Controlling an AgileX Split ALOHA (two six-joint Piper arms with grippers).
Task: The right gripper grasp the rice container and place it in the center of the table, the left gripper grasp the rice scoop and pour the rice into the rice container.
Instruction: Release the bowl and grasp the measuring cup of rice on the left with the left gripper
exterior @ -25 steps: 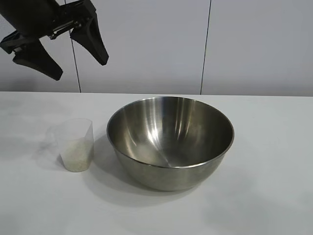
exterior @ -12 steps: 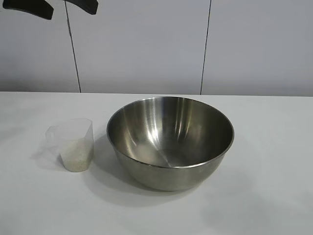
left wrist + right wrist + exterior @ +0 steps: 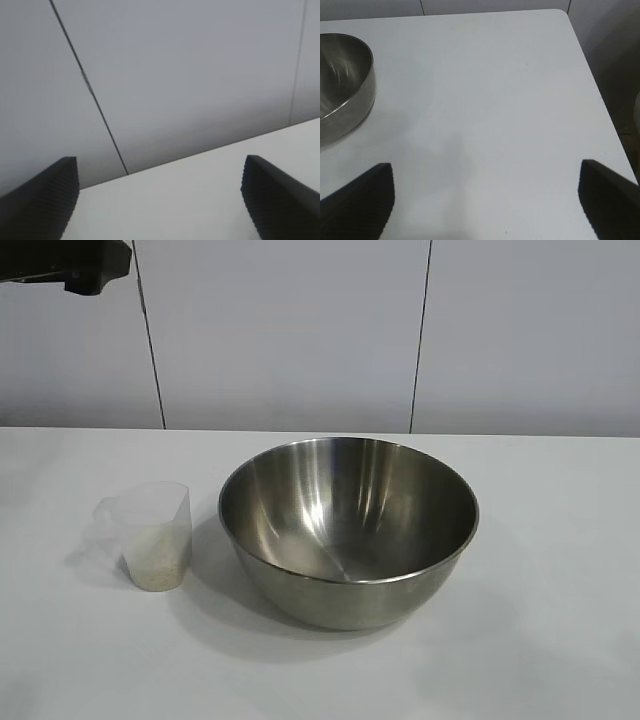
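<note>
The rice container (image 3: 348, 530), a big shiny steel bowl, stands in the middle of the white table (image 3: 540, 640); its inside looks bare. Just left of it stands the rice scoop (image 3: 155, 535), a clear plastic cup, upright, with white rice (image 3: 157, 558) filling its lower part. Only a black piece of the left arm (image 3: 85, 268) shows at the top left corner, high above the scoop. In the left wrist view my left gripper (image 3: 160, 165) is open, facing wall and table. My right gripper (image 3: 486, 169) hangs open over bare table, the rice container's rim (image 3: 350, 80) off to one side.
A grey panelled wall (image 3: 300, 330) runs behind the table's far edge. The right wrist view shows the table's rounded corner (image 3: 562, 15) and its side edge, with darker floor beyond. White tabletop lies in front of and to the right of the bowl.
The left gripper has risen up and left, from above the scoop almost out of the exterior view. Scoop and bowl have stayed where they were.
</note>
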